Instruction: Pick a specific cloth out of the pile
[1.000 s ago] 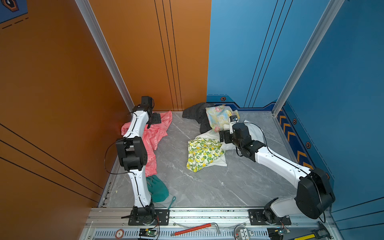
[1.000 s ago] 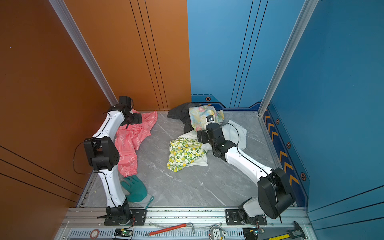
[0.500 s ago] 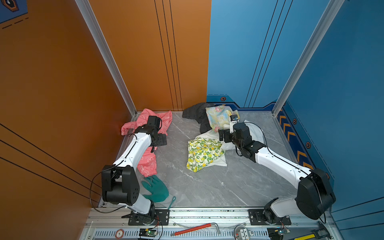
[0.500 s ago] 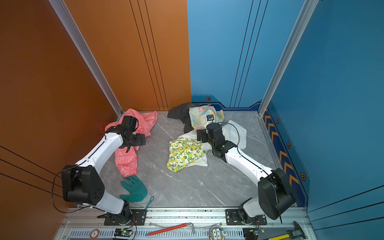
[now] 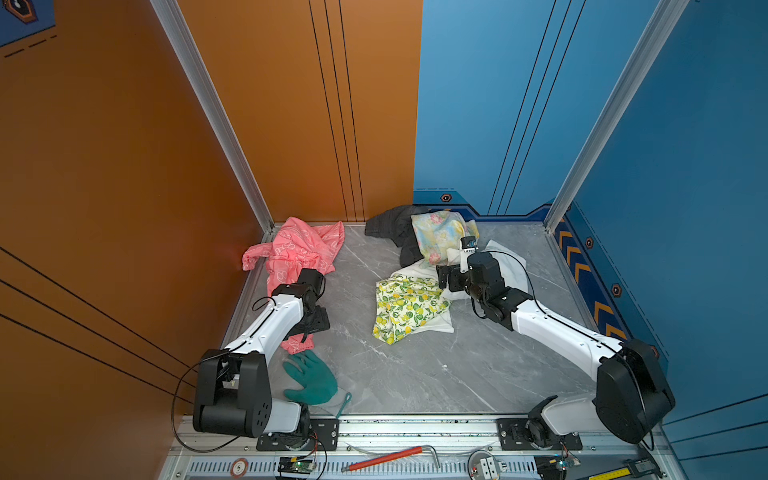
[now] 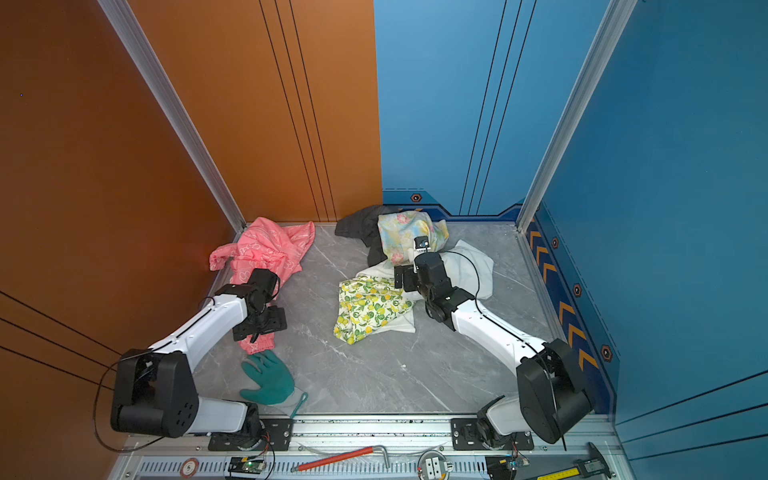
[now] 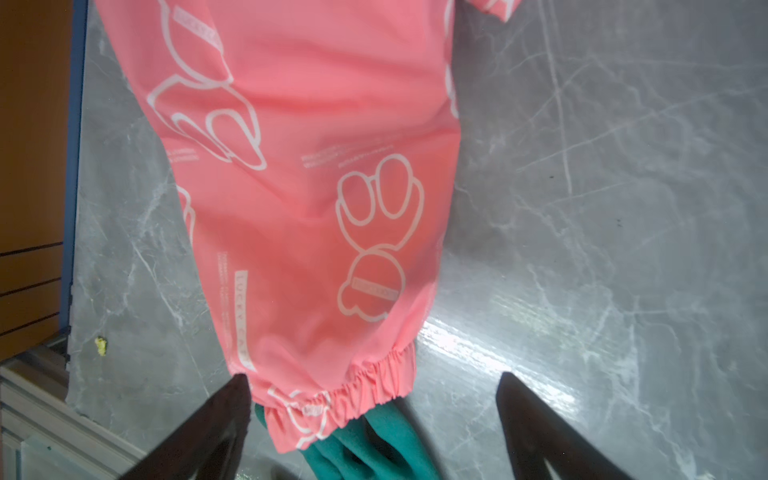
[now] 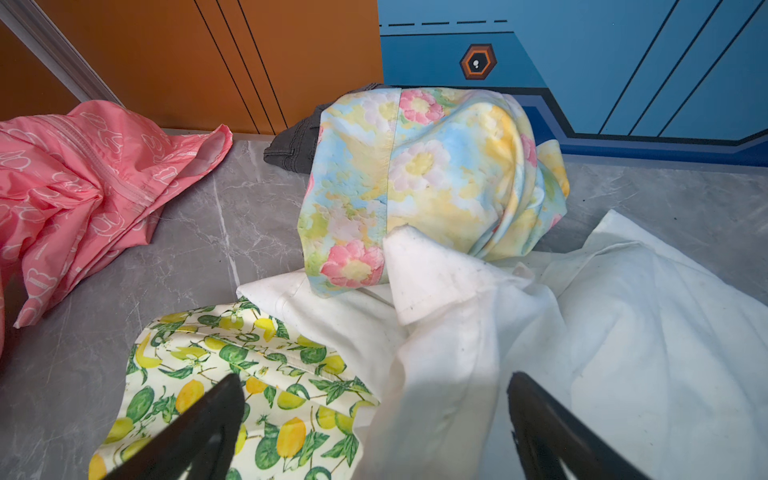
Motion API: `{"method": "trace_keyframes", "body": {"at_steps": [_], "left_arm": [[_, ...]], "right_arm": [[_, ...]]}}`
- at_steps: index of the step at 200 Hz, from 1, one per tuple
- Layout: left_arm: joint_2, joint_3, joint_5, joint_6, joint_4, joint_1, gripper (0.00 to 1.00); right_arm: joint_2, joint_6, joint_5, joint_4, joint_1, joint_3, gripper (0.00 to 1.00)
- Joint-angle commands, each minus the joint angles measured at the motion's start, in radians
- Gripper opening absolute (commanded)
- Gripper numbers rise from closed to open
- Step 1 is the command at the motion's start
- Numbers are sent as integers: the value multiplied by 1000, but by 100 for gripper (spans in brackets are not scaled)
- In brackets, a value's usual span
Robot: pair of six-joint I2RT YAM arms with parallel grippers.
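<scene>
The cloth [image 5: 303, 249], coral-pink with white outline prints, lies apart from the pile, heaped in the back left corner with one sleeve running forward. Its gathered cuff [image 7: 345, 390] rests on a green glove [image 7: 374, 449]. My left gripper [image 7: 374, 378] hovers open over that cuff, fingers either side and not touching it; in both top views it [image 5: 318, 322] [image 6: 266, 324] sits above the sleeve. The pile [image 5: 436, 237] at the back middle holds floral, dark grey [image 5: 390, 226], white [image 5: 505, 262] and lemon-print [image 5: 405, 307] pieces. My right gripper [image 8: 376, 380] stands open over the white and lemon-print cloths.
The green glove [image 5: 311, 378] lies at the front left beside the left arm's base. Orange walls close the left and back left, blue walls the back right and right. A red-handled tool [image 5: 386, 457] lies on the front rail.
The left arm has folded down and its gripper has drawn forward from the back corner along the pink sleeve to the cuff. The pink cloth now lies heaped in that corner. The right arm is still.
</scene>
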Motion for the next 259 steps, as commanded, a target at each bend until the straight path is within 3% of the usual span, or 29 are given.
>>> {"method": "trace_keyframes", "body": {"at_steps": [1, 29, 47, 78, 138, 166, 202, 227, 259], "left_arm": [[33, 2, 6, -8, 16, 26, 92], [119, 15, 27, 5, 25, 46, 87], [166, 22, 40, 5, 30, 52, 70], [168, 50, -1, 13, 33, 52, 0], [-8, 270, -154, 117, -26, 39, 0], [15, 438, -192, 170, 23, 32, 0], [296, 690, -201, 239, 180, 55, 0], [593, 923, -208, 249, 157, 76, 0], [837, 1065, -127, 187, 103, 126, 0]], "right_arm": [[-26, 19, -5, 24, 6, -17, 100], [-28, 21, 2, 36, 6, -30, 100], [-30, 27, 9, 51, 5, -42, 100], [-30, 33, 14, 70, 2, -56, 100], [-21, 0, 16, 27, -13, -25, 100], [-9, -6, 18, -4, -17, 3, 100], [-6, -8, 28, -43, -10, 34, 99], [-24, -20, 49, -78, -2, 46, 99], [-68, -34, 69, -116, -6, 35, 100]]}}
